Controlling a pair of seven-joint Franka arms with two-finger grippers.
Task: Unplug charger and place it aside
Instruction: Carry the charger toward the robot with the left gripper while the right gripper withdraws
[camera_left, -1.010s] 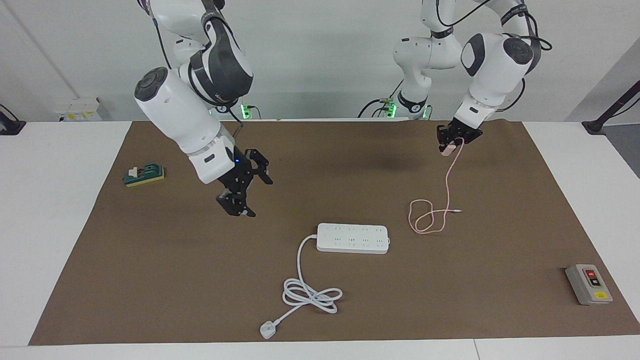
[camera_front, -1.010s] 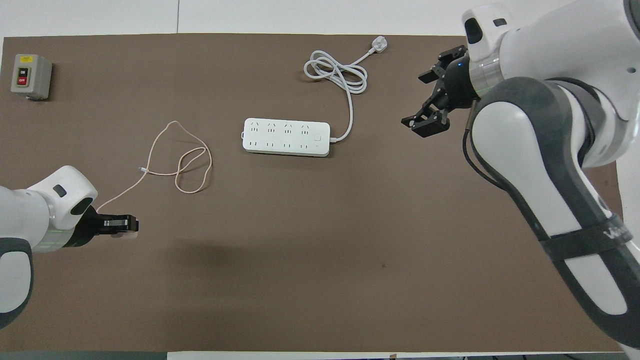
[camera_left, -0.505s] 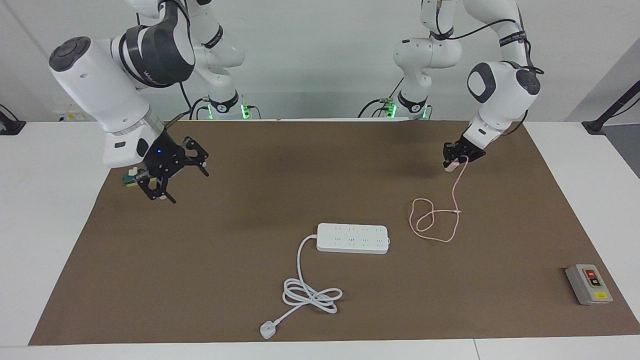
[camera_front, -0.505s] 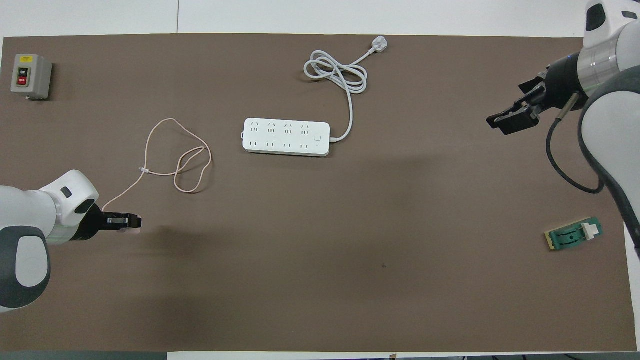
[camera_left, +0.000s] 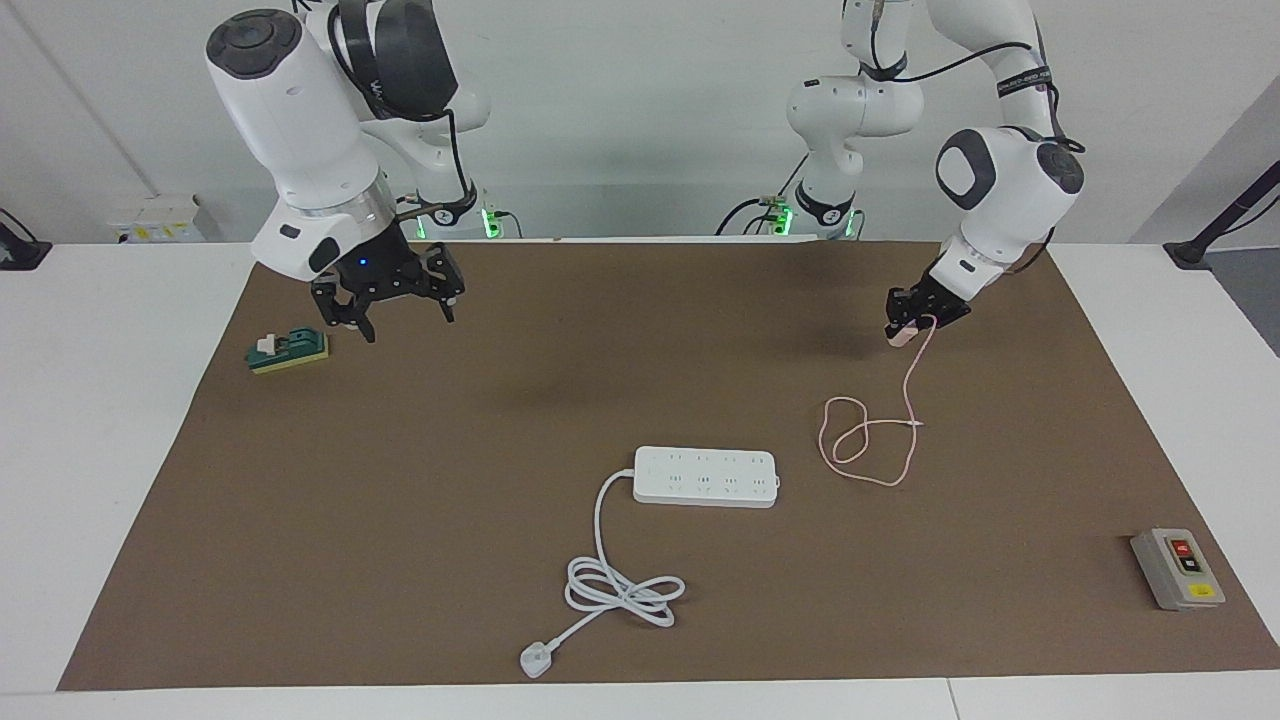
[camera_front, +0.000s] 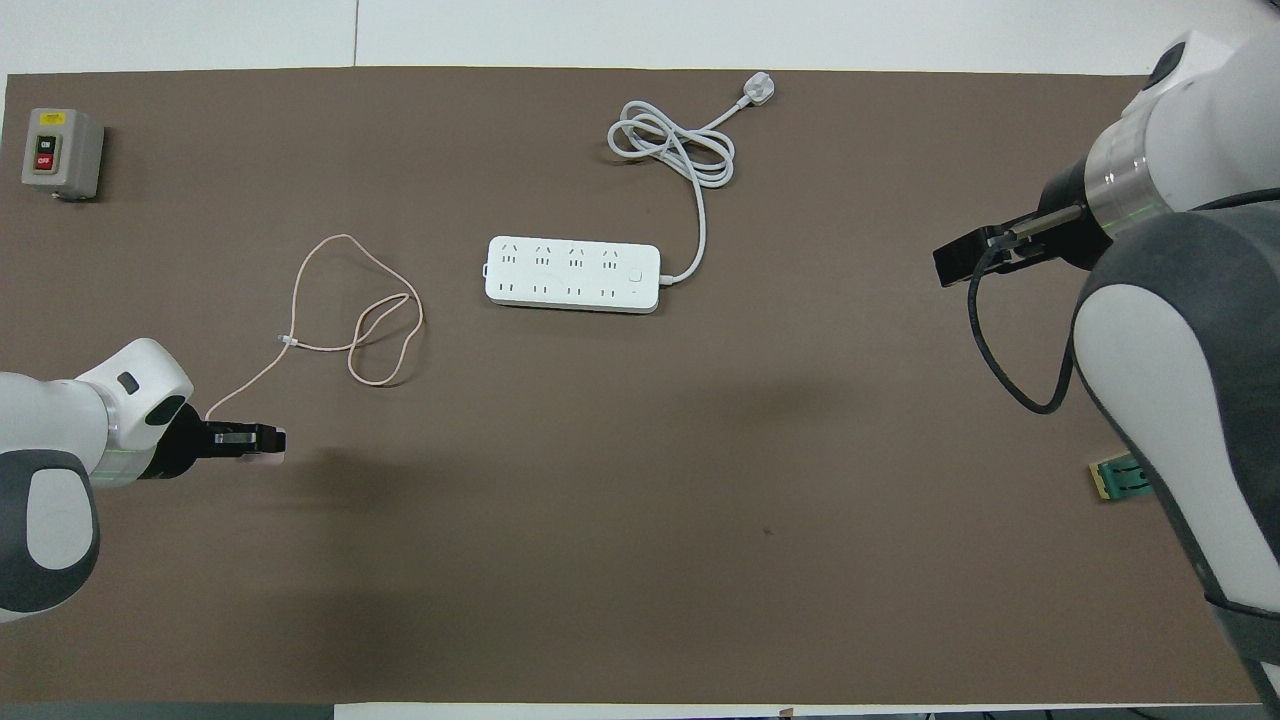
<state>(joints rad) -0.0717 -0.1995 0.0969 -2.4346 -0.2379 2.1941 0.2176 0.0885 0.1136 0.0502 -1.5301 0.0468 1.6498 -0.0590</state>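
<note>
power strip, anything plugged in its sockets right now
Nothing: the power strip has every visible socket bare. The charger is shut in the left gripper over the mat. Its underside is hidden.

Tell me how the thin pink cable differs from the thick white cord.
The pink cable is thin; the white cord is thick. The pink cable's charger is up in the left pincer; the white cord lies wholly on the mat, joined to the power strip. Both lie partly in loose loops.

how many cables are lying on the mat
2. The charger cable trails from the left gripper into loops beside the power strip, toward the left arm's end. The strip's thick white cord coils farther from the robots.
</note>
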